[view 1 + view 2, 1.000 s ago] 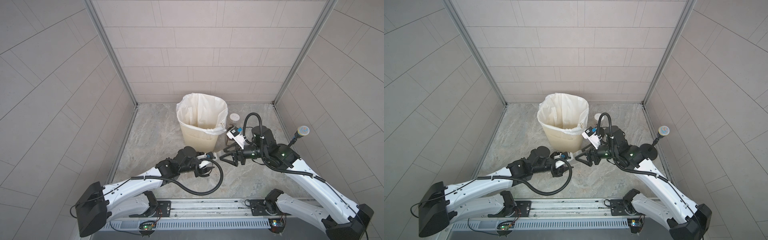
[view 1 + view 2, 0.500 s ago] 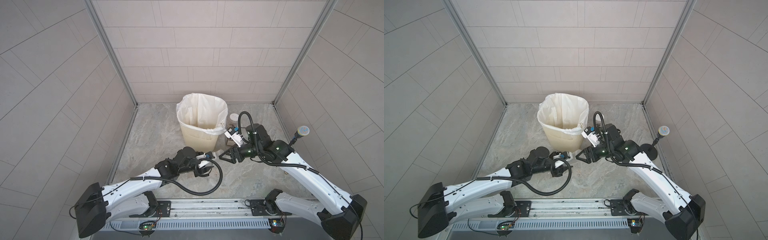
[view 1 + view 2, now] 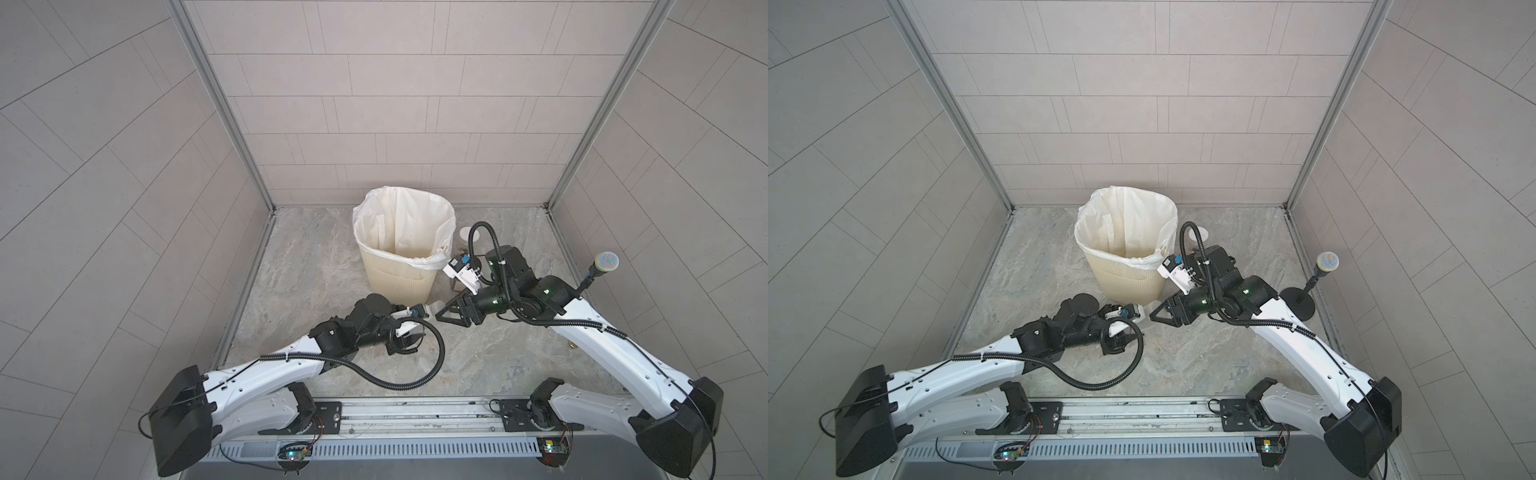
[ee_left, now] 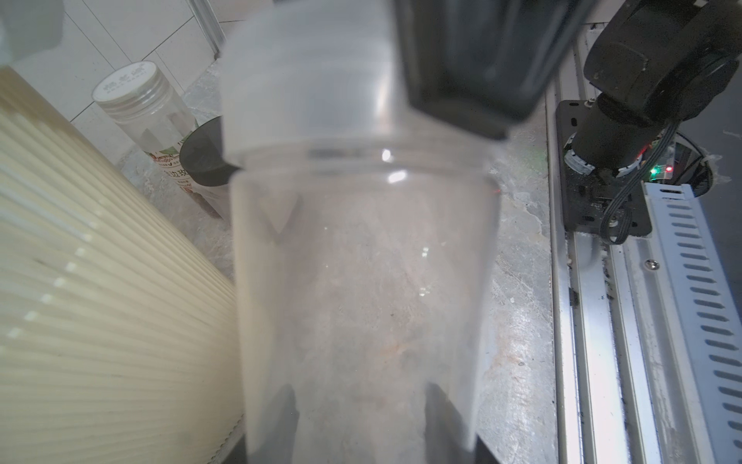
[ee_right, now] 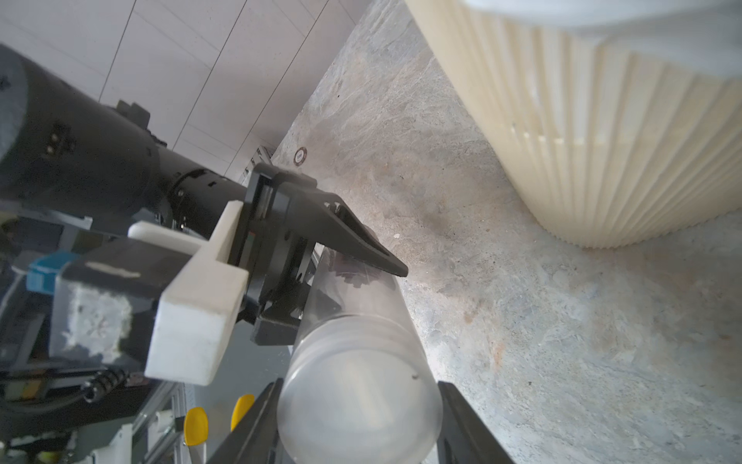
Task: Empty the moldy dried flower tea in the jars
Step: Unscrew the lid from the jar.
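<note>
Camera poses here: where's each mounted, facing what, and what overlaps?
Top views: high over the front rail, looking down at the bin; left arm, right arm show.
Left wrist: on the left arm, looking along the tall jar held by the left gripper; own jaws flank it.
Right wrist: on the right arm, facing the frosted lid gripped by the right gripper; left gripper shows.
Shared: both wrist views show tall jar, bin.

Non-task stuff, both top views: cream ribbed bin [image 3: 395, 282] w/ a white liner [image 3: 409, 216] folded over its rim, upright mid-frame on the grey marbled worktop [image 3: 307, 257]. Far right is a thin black stand [image 3: 1301, 306] w/ a speckled ball [image 3: 606, 262] on top, well apart from the bin. Pale tiled walls [image 3: 395, 104] on 3 sides, metal rail [image 3: 415, 415] along the bottom edge.
</note>
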Tool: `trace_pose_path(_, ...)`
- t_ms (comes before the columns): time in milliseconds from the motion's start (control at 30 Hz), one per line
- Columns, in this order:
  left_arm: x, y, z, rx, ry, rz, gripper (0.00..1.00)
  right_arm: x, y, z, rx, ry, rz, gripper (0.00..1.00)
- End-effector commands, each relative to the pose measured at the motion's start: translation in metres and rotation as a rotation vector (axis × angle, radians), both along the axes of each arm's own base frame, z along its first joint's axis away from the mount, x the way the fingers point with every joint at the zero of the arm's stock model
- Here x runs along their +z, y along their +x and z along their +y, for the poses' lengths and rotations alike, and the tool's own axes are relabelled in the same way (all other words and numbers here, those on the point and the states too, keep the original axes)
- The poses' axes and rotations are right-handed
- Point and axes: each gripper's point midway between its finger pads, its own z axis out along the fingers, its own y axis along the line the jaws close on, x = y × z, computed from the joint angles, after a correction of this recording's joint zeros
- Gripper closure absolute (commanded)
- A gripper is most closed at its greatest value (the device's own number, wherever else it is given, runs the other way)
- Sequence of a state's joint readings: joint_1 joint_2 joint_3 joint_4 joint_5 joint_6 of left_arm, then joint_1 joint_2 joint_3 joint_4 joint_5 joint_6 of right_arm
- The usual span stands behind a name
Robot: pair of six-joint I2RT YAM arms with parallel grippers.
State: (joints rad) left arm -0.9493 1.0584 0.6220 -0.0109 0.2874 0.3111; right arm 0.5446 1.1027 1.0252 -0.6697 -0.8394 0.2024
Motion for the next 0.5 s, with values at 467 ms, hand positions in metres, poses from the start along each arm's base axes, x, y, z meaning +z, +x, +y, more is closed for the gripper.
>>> trace_pose_path(467,0.019,-0.013,0.003,-0.074,-0.073,0.077,0.58,0.021,0.001,-0.001,0.308,0.057,-0.566,0.77)
